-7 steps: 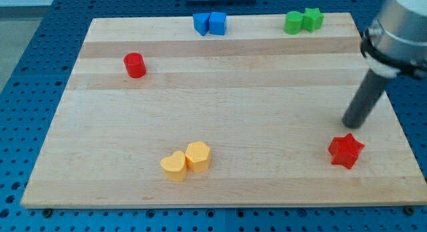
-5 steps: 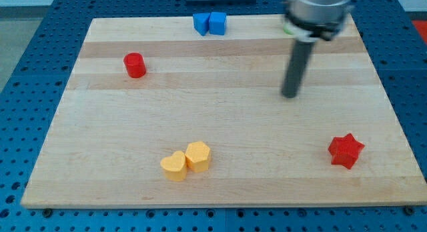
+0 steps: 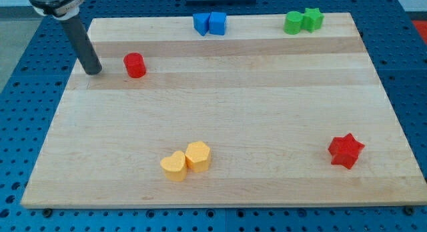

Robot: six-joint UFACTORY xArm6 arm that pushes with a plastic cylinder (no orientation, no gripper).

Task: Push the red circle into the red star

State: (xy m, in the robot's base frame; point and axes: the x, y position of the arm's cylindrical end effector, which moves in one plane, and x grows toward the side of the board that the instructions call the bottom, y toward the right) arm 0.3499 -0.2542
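Arm enters from the view's top left corner; only its pale grey lower housing shows, cut off by the frame edge. From it the dark rod slants down and toward the view's right. My tip (image 3: 93, 71) rests on the table (image 3: 233, 112) near its left edge, in the upper part of the board.

Tool state: no jaws on this rig, only the plain rod, and it holds nothing. The tip touches no block.

Red circle (image 3: 135, 65): a short upright cylinder, just to the right of my tip, with a narrow strip of bare wood between them. Tip and circle sit at about the same height in the view.

Red star (image 3: 346, 151): lies flat near the table's lower right corner, well apart from the red circle, diagonally across the board from it.

Other blocks:
- 2 blue blocks at the top edge, centre-left: blue block on the left (image 3: 201, 23) and blue cube (image 3: 217, 23), touching side by side.
- 2 green blocks at the top right: green circle (image 3: 293, 23) and green star (image 3: 311, 19), touching.
- 2 yellow blocks near the bottom edge, left of centre: yellow heart (image 3: 174, 165) and yellow hexagon (image 3: 197, 155), pressed together.

Table sits on a blue perforated base (image 3: 27, 92).
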